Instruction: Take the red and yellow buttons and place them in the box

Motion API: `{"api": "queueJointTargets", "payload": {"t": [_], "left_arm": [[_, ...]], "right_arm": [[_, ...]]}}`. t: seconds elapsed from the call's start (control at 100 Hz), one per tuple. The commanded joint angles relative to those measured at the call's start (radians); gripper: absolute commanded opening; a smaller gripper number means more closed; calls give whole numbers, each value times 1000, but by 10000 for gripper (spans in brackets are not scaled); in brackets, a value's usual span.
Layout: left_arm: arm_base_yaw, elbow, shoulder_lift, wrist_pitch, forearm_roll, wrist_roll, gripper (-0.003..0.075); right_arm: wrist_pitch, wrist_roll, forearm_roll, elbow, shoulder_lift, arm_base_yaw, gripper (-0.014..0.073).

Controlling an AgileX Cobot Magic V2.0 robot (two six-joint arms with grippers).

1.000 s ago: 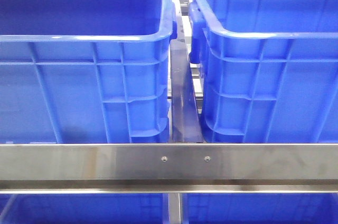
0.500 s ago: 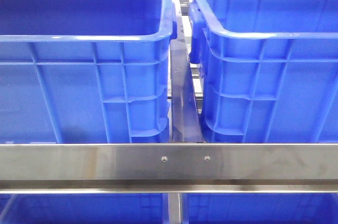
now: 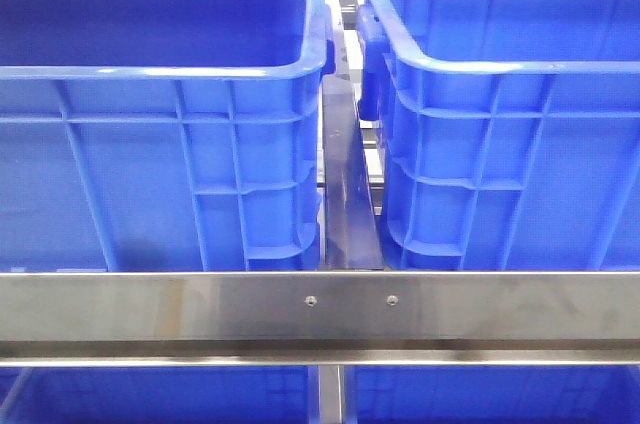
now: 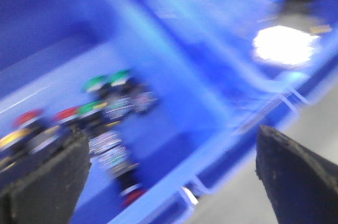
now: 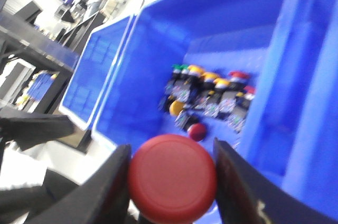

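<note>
the red button (image 5: 172,178) sits pinched in our right hand (image 5: 171,182), lifted above the blue bin (image 5: 274,129) of spare buttons (image 5: 211,100) for carrying to the box, while our left hand (image 4: 169,174) hangs wide and empty.

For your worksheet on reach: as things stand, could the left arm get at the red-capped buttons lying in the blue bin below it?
Probably yes. The left gripper has its jaws wide apart and empty, and nothing covers the red-capped buttons in the open blue bin. The picture is blurred, though.
</note>
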Motion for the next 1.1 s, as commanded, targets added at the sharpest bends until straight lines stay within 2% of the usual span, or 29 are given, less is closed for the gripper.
{"api": "queueJointTargets", "payload": {"t": [0.0,0.24,0.46,0.52,0.6,0.79,0.85,0.95,1.09], "left_arm": [[81,36,-92,-98,0,-29,597],[280,237,-323,-156,0,-53,597],[369,363,-504,-160,0,-55,578],[379,384,-533,-160,0,-55,538],[385,405,-574,-167,0,-55,434],[385,417,-598,-188,0,-55,68],[385,417,-598,-190,0,-55,-21],[385,417,-598,-193,0,-55,-19],[385,417,-598,-193,0,-55,-19]], "right_arm": [[11,-31,63,-35,-25,-20,161],[-63,-67,58,-35,-25,-39,161],[-202,-130,58,-35,-25,-39,161],[-264,-154,58,-35,-25,-39,161],[-356,-200,58,-35,-25,-39,161],[-639,-310,58,-35,-4,-39,161],[-724,-329,58,-35,15,-39,161],[-800,-373,58,-51,69,-39,161],[-828,-425,51,-108,182,-39,161]]}}
